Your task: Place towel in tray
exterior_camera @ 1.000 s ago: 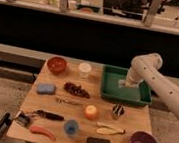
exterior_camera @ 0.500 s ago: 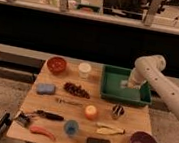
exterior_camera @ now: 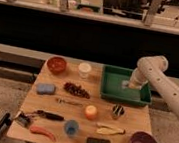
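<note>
**Arm over the tray, no towel in it**

The robot's white arm reaches in from the right edge of the wooden table (exterior_camera: 84, 113), and its two-finger gripper (exterior_camera: 131, 84) hangs low over the large shallow green plastic tray (exterior_camera: 112, 83), which sits at the table's far right corner. A small pale blue-grey patch at the gripper is its own fingers; no towel shows in the tray.

By my judgement the placing step is still to be done, since no towel shows inside the raised rim. The next move calls for getting hold of the towel, then bringing it over the tray so the soft fabric can be set down inside the rim.
</note>
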Controlling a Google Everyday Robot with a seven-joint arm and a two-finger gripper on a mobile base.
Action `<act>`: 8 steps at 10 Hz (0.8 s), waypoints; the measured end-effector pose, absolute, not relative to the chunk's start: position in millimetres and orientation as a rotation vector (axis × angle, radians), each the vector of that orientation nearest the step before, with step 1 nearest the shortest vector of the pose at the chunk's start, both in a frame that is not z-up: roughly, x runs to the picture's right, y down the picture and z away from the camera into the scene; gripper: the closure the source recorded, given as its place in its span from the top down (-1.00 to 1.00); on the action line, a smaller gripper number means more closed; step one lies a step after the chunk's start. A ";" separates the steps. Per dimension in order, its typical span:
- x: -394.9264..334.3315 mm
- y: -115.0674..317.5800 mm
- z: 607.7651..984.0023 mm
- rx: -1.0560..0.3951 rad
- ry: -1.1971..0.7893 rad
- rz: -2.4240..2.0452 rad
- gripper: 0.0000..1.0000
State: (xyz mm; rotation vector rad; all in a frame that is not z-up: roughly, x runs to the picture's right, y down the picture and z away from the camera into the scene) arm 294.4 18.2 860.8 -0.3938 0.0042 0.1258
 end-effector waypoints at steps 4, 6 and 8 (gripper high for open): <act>285.3 16.8 867.1 -0.393 0.029 0.088 0.29; 278.6 12.8 873.8 -0.395 0.039 0.065 0.58; 268.1 3.1 883.1 -0.389 0.041 0.037 0.60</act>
